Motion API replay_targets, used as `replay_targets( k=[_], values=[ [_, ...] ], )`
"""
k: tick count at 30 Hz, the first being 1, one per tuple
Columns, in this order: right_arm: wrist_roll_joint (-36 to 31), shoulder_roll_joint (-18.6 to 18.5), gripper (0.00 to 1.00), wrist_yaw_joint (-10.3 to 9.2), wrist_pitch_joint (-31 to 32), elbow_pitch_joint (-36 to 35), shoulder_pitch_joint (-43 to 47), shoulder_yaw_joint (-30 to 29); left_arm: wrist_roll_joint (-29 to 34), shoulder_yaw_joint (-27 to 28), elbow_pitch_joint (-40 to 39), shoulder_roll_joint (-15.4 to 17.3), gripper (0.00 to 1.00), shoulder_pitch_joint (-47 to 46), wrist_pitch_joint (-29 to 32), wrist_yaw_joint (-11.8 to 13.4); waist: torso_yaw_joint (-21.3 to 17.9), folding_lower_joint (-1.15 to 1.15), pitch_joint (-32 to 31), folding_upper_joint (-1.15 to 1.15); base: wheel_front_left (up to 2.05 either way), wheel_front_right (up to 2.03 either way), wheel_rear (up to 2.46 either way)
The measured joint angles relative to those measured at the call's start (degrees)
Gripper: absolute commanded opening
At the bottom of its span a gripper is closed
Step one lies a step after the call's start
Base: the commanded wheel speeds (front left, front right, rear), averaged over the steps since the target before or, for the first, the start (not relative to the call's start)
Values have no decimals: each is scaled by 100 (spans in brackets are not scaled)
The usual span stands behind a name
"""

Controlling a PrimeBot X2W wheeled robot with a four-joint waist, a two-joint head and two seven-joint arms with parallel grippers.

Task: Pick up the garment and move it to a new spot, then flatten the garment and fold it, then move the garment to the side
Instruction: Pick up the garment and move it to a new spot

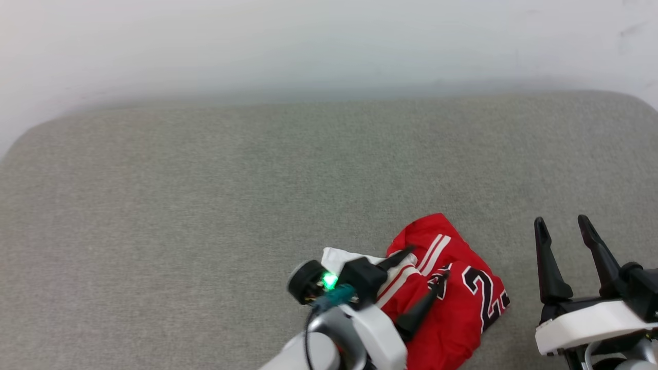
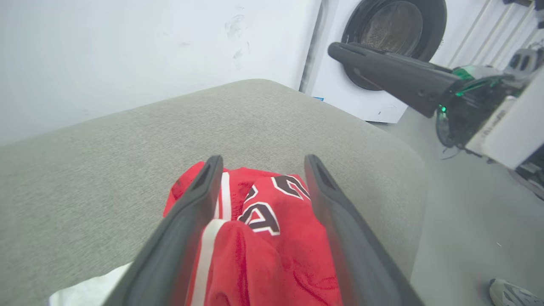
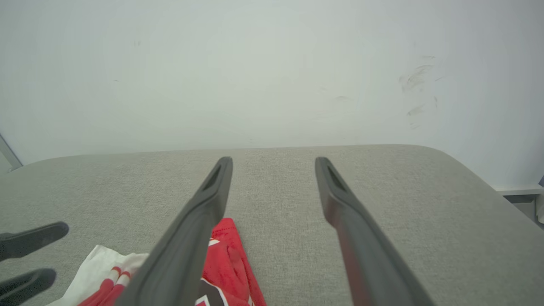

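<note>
**Both tools released, jersey crumpled near the front edge**

At the left, the left tool (image 1: 427, 263) is released. Its two dark fingers are spread apart over the garment (image 1: 457, 308) and clench nothing. The garment lies crumpled on the grey table (image 1: 205, 205), close to the near edge and a little right of the middle. It is red, with a white sleeve showing at its left side, white stripes, and black white-outlined numerals facing up. Near it on the right, apart from the cloth, the right tool (image 1: 561, 222) is over the bare table with its fingers also wide apart — it holds nothing. Behind the table stands a white wall (image 1: 329, 41).
</note>
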Motion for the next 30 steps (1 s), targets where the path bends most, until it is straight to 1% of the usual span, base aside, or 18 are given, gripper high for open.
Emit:
replay_targets(
  k=[3,8,15,23,26,30],
  values=[
    [-18,0,100,-1,69,-68,131,-27,-89,319,-57,133,100,90,-242,241,114,0,-142,0,0,0,0],
    [-22,1,100,0,223,-175,333,-19,-209,895,-144,487,100,320,-522,681,272,0,-356,0,0,0,0],
    [-4,1,100,0,375,-309,586,19,-336,1731,-420,993,100,782,-709,1183,444,0,-556,0,0,0,0],
    [63,1,100,0,450,-410,814,58,-453,2440,-777,1550,100,1366,-746,1400,515,0,-685,0,0,0,0],
    [81,1,100,0,450,-434,900,43,-498,2583,-934,1662,100,1602,-746,1464,530,0,-712,0,0,0,0],
    [110,1,100,0,461,-465,923,22,-521,2628,-1085,1752,100,1862,-747,1524,544,-1,-741,0,0,0,0]
  ],
)
